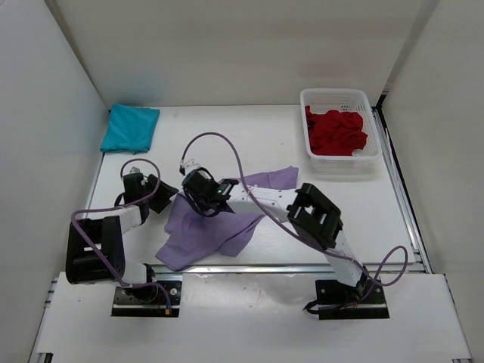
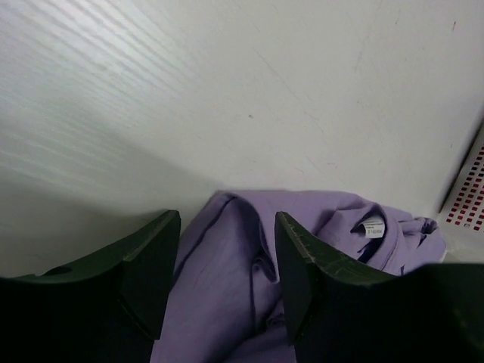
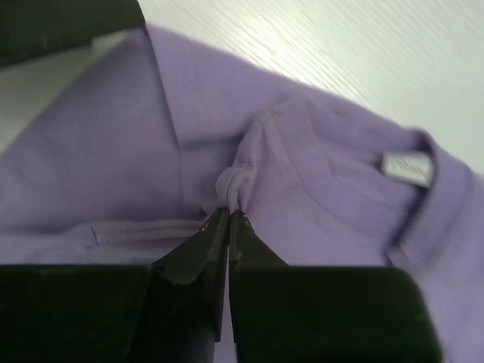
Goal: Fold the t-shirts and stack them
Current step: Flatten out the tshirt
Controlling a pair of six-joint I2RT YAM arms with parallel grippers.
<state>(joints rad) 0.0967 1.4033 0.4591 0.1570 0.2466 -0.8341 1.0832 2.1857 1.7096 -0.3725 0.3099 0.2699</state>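
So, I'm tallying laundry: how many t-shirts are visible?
3: teal t-shirt far left, lavender t-shirt near centre, dark red t-shirt in the basket; others might hide under it.

White mesh basket point(image 1: 344, 163) at far right corner, white tabletop point(image 1: 227, 128), plain white walls point(image 1: 227, 45)

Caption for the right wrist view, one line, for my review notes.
Right gripper shut on a pinched fold of the lavender t-shirt, its white neck label visible at right.
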